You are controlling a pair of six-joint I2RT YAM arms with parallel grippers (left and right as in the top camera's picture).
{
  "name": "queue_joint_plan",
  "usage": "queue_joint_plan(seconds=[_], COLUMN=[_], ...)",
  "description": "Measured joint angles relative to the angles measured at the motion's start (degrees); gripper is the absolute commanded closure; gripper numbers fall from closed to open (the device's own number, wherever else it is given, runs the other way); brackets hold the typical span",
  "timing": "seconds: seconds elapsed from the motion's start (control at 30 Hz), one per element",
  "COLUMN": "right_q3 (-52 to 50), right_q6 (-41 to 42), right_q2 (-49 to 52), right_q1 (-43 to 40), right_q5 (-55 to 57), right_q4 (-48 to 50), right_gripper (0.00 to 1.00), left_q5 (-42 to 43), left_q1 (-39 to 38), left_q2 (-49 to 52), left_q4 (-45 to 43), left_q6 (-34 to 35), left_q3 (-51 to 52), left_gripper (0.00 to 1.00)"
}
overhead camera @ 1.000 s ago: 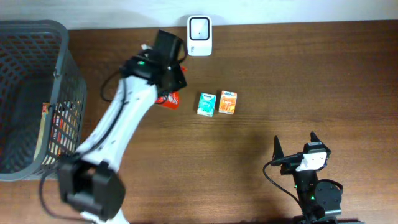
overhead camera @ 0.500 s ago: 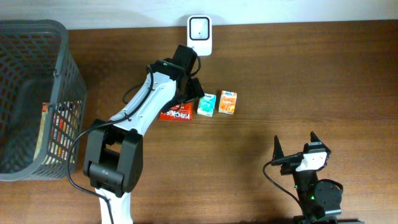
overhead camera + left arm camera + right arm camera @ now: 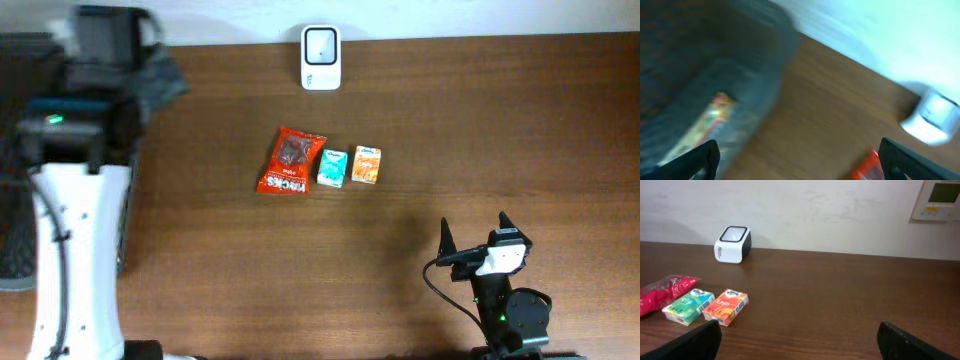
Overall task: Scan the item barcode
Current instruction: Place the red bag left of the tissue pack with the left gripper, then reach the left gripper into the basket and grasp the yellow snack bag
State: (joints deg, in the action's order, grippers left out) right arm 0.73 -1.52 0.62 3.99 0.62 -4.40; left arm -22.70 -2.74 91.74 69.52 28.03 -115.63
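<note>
Overhead: I see the red bag [image 3: 291, 161] on the table beside the teal box [image 3: 332, 168] and the orange box [image 3: 366, 165], well apart from the scanner [image 3: 321, 44]. Left wrist, blurred: left claw [image 3: 800, 156] released, empty, near the basket [image 3: 765, 75]. Right wrist: right claw [image 3: 800, 340] released, empty.

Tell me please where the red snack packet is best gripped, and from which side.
Probably from straight above, jaws across its short width at the upper half, nearer the barcode scanner. The red snack packet lies flat, and in the overhead view the teal box sits close beside its lower right edge.
</note>
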Motion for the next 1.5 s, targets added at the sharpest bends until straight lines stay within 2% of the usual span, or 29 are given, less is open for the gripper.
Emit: queue_joint_plan(seconds=[0.07, 0.1, 0.2, 0.27, 0.3, 0.37, 0.4, 0.6, 0.7, 0.9, 1.17, 1.2, 1.23, 1.3, 1.37, 1.5], right_q3=[0.0, 0.0, 0.0, 0.0, 0.0, 0.0, 0.0, 0.0, 0.0, 0.0, 0.0, 0.0, 0.0, 0.0, 0.0, 0.0], right_q6=[0.0, 0.0, 0.0, 0.0, 0.0, 0.0, 0.0, 0.0, 0.0, 0.0, 0.0, 0.0, 0.0, 0.0, 0.0, 0.0], right_q2=[0.0, 0.0, 0.0, 0.0, 0.0, 0.0, 0.0, 0.0, 0.0, 0.0, 0.0, 0.0, 0.0, 0.0, 0.0, 0.0], right_q1=[0.0, 0.0, 0.0, 0.0, 0.0, 0.0, 0.0, 0.0, 0.0, 0.0, 0.0, 0.0, 0.0, 0.0, 0.0, 0.0], right_q5=[0.0, 0.0, 0.0, 0.0, 0.0, 0.0, 0.0, 0.0, 0.0, 0.0, 0.0, 0.0, 0.0, 0.0, 0.0, 0.0], right_q4=[0.0, 0.0, 0.0, 0.0, 0.0, 0.0, 0.0, 0.0, 0.0, 0.0, 0.0, 0.0, 0.0, 0.0, 0.0, 0.0], right_gripper=[0.02, 0.01, 0.01, 0.02, 0.02, 0.02, 0.02, 0.02, 0.02, 0.02, 0.02, 0.02, 0.02, 0.02, 0.02, 0.02], left_q5=[1.4, 2.6, 7.6, 10.9, 14.0, 22.2, 24.1, 23.0, 25.2, 26.7, 28.0, 28.5, 28.9, 30.4, 31.5, 34.8], left_q1=[5.3, 14.6, 27.6, 33.7, 35.5, 37.1, 37.4, 40.5, 41.9, 41.9, 42.0, 42.1, 42.3, 42.4, 42.2, 42.7], left_q2=[-0.3, 0.0, 1.0, 2.8, 4.2, 8.0, 10.3, 21.4, 25.7, 34.4, 34.7, 34.6, 34.4, 33.7, 33.2, 32.9], left_q4=[0.0, -0.1, -0.1, -0.7, -1.3, -1.8, -3.5, -2.8, -0.2, 4.5, -3.4, -4.4, -5.2, -6.4, -6.4, -5.7], left_q6=[0.0, 0.0, -0.6, -4.8, -9.2, -19.7, -22.6, -28.5, -32.6, -34.5, -34.5, -34.5, -34.5, -34.5, -34.8, -34.7], left_q3=[0.0, 0.0, 0.0, 0.0, 0.0, 0.0, 0.0, 0.2, 0.4, 3.8, 11.9, 12.8, 13.5, 15.1, 15.8, 15.9], left_gripper=[0.01, 0.00, 0.01, 0.01, 0.01, 0.01, 0.01, 0.01, 0.01, 0.01, 0.02, 0.16, 0.38, 0.74, 0.99, 1.00])
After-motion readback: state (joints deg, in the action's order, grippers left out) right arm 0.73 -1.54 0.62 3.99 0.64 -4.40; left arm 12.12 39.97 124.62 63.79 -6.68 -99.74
